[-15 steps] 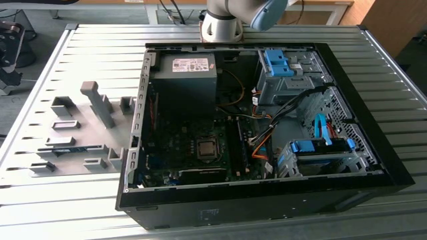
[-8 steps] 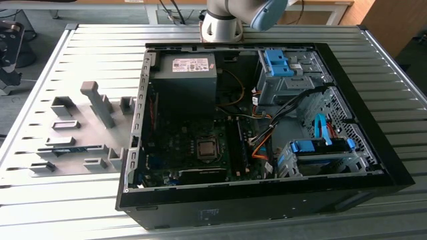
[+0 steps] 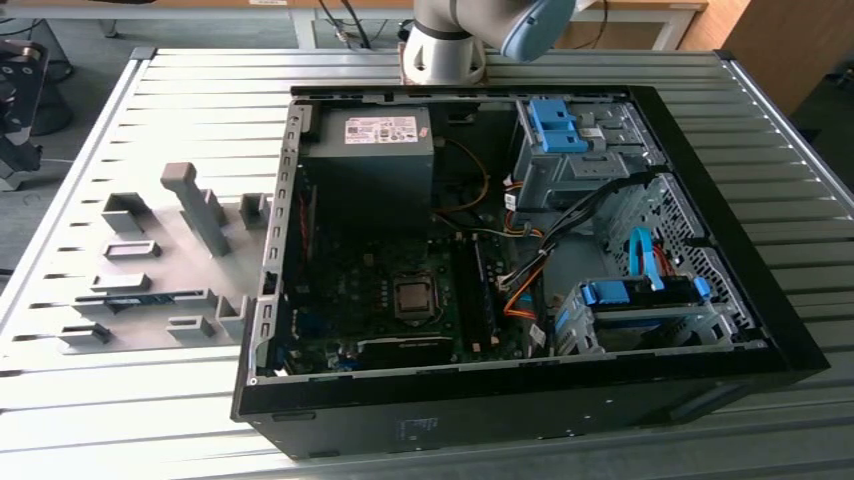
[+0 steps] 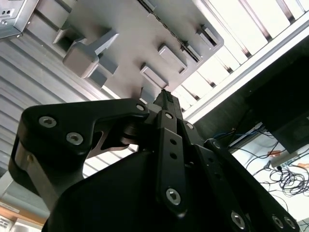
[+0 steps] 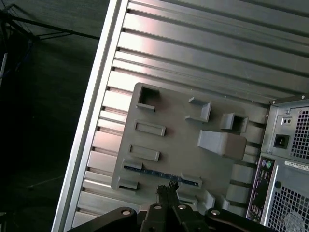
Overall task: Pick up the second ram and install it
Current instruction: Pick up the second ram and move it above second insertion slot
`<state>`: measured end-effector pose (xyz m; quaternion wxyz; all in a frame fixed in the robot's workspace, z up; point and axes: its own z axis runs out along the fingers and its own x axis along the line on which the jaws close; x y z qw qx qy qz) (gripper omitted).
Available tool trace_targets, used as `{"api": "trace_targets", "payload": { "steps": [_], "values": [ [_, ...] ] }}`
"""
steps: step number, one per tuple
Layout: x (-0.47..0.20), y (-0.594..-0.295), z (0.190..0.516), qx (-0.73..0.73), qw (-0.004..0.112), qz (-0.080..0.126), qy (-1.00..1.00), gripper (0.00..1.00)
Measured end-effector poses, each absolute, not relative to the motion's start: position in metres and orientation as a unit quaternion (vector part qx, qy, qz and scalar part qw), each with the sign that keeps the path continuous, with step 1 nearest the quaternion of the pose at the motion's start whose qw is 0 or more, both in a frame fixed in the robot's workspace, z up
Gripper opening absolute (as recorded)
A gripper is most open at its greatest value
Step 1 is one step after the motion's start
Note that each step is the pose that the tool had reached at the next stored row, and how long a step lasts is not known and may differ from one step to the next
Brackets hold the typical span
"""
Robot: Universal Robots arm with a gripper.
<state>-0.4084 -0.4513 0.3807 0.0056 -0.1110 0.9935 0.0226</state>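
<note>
Second ram [image 3: 140, 297] lies at nine o'clock of the case [image 3: 534, 425] in the exterior view. In the first wrist view we see our tool [image 5: 168, 185] pinched narrow, empty, aimed toward it.

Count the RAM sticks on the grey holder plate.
1: the second ram sits near one edge of the grey holder plate, just past the gripper in the first wrist view. Raised blocks could hide another.
</note>
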Motion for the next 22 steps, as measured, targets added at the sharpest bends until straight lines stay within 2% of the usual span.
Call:
{"api": "trace_targets", "payload": {
  "steps": [22],
  "values": [
    [-0.4088, -0.4513, 0.3807, -0.203, 0.003, 0.023, 0.979, 0.10]
  ]
}}
